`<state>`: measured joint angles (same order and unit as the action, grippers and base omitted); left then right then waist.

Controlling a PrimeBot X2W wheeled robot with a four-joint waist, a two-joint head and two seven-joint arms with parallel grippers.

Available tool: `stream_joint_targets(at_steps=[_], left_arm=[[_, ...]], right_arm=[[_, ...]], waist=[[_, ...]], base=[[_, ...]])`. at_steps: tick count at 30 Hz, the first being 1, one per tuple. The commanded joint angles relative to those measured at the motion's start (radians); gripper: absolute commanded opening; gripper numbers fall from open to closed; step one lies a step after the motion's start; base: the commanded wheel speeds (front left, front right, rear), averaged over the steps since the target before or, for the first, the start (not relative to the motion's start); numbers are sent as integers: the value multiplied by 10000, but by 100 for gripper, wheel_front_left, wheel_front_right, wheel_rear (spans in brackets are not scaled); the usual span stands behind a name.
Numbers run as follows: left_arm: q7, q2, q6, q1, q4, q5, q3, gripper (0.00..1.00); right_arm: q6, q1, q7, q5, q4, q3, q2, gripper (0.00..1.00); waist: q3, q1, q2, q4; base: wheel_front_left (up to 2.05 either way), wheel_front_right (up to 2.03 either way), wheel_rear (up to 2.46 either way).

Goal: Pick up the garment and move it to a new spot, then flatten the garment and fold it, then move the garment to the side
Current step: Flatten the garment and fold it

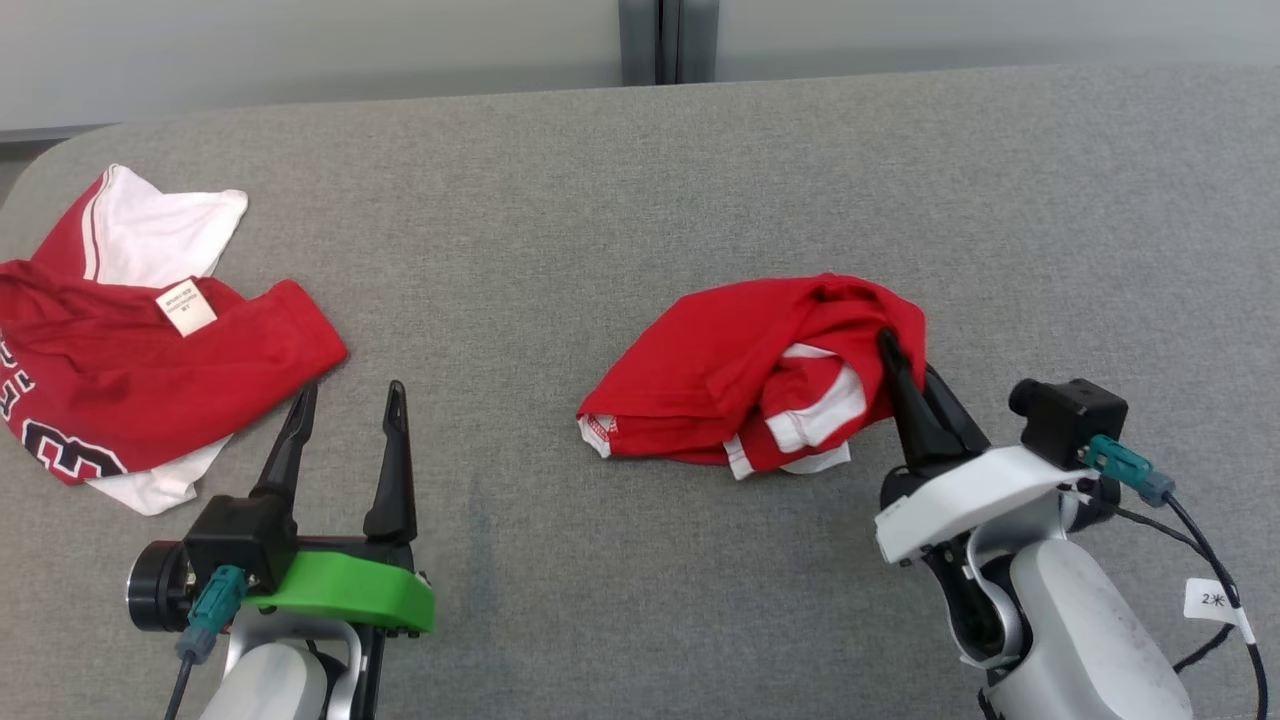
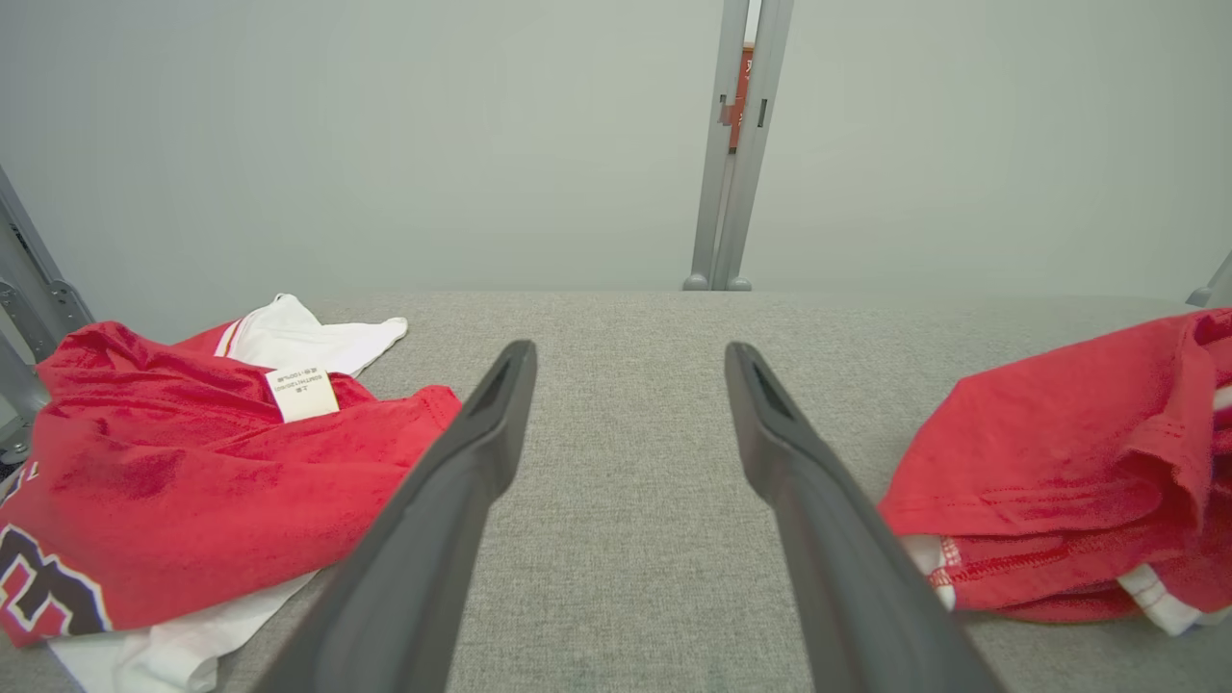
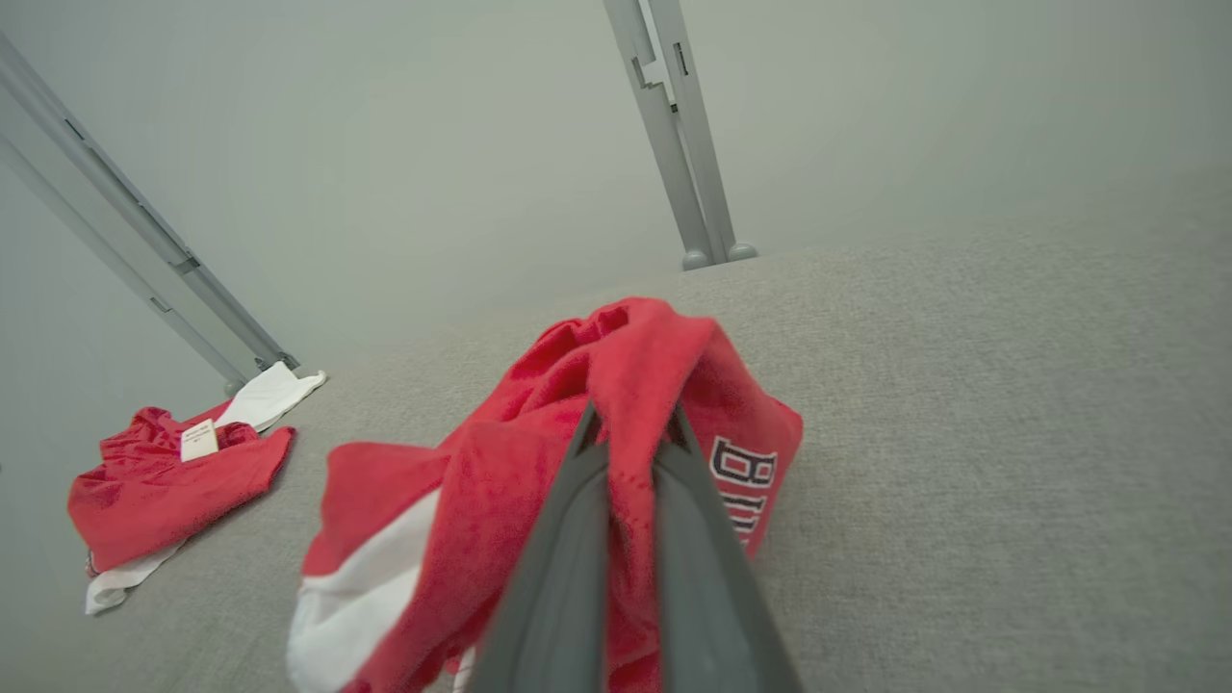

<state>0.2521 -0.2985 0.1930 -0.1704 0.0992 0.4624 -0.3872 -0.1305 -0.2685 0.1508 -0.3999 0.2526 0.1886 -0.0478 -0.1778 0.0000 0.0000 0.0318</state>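
While garment (image 1: pixel 760 370) lies bunched on table (image 1: pixel 600 200), right of centre, right gripper (image 1: pixel 890 350) is closed tight on raised fold at its near-right edge. Pinch looks set for release. Most cloth rests on surface. Left gripper (image 1: pixel 351 392) spread wide, holding nothing, between garment and second shirt (image 1: pixel 130 350); likely free for flattening later.

Garment (image 1: pixel 740 370) on table (image 1: pixel 600 200), centre-right, second garment (image 1: pixel 120 370) far left — apart
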Motion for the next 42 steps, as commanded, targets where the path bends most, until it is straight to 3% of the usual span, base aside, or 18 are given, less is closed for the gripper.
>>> stream_joint_targets(at_steps=[1, 3, 4, 5, 6, 10, 16, 21, 29, 42], left_arm=[[36, -32, -33, -207, -3, -75, 29, 100], [44, -54, -36, -253, 15, -99, 26, 100], [48, -61, -51, -297, 28, -97, 24, 100], [51, -74, -60, -315, 36, -97, 31, 100], [48, -76, -69, -345, 41, -101, 32, 100], [60, -92, -69, -386, 67, -103, 31, 100], [79, -100, 22, -265, 96, -111, 77, 100], [98, -161, 115, 33, 84, -109, 123, 100], [104, -294, 274, 514, -100, -198, 79, 100], [-40, -439, 449, 718, -406, -242, -26, 100]], right_arm=[[-5, 155, 111, -51, 159, -186, -19, 0], [-5, 291, 230, -73, 475, -552, -16, 0], [-5, 359, 278, -215, 617, -743, -26, 15], [-5, 380, 337, -250, 701, -893, -24, 49], [-5, 372, 419, -126, 770, -1074, -27, 100], [-5, 430, 741, 391, 577, -1529, -96, 100], [-5, 823, 942, 1689, -596, -1463, -717, 100], [-5, 1398, 389, 2283, -1798, -1239, -948, 100], [-5, 2498, -431, 2463, -3189, -1286, -715, 100], [-5, 2945, -856, 2486, -3701, -1514, -521, 100]], waist=[[-148, 0, 0, -101], [-231, 0, 0, -163], [-263, 0, 0, -186], [-287, 0, 0, -209], [-309, 0, 0, -234], [-337, 0, 0, -289], [-172, 0, 0, -307], [140, 0, 0, -320], [626, 0, 0, -305], [704, 0, 0, -334]], base=[[0, 0, 0], [0, 0, 0], [0, 0, 0], [0, 0, 0], [0, 0, 0], [0, 0, 0], [0, 0, 0], [0, 0, 0], [0, 0, 0], [0, 0, 0]])
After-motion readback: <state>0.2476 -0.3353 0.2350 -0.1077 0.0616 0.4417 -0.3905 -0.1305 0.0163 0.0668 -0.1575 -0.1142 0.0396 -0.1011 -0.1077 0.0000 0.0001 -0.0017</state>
